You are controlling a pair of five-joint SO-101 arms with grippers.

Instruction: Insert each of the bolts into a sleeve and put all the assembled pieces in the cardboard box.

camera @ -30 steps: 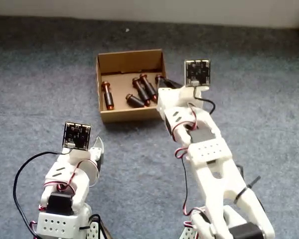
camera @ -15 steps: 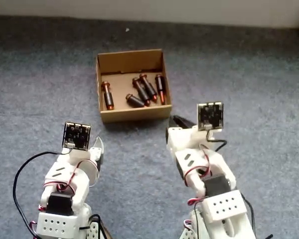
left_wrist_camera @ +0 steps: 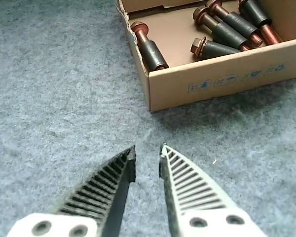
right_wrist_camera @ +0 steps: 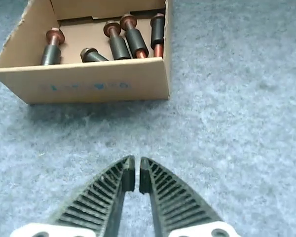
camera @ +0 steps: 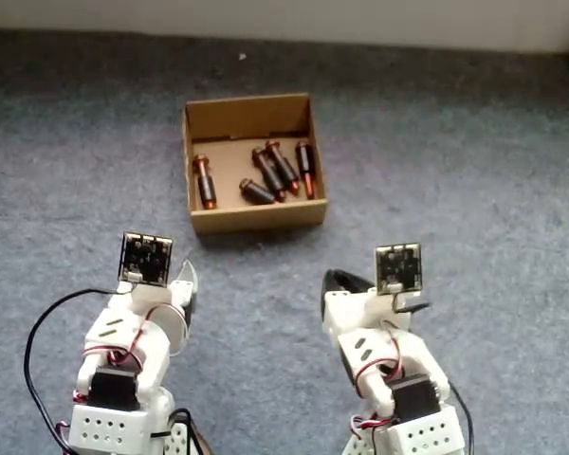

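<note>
High view: whole cardboard box (camera: 256,217), five sleeved bolts (camera: 206,183) inside.

Nothing readable for certain. On the box (left_wrist_camera: 167,94), on the outside of the wall facing the arms, about mid-height, a short row of small blue printed marks (left_wrist_camera: 232,81): a few boxed symbols side by side, too small and blurred to make out as letters, numbers or signs. Same marks fainter still in the right wrist view.
</note>
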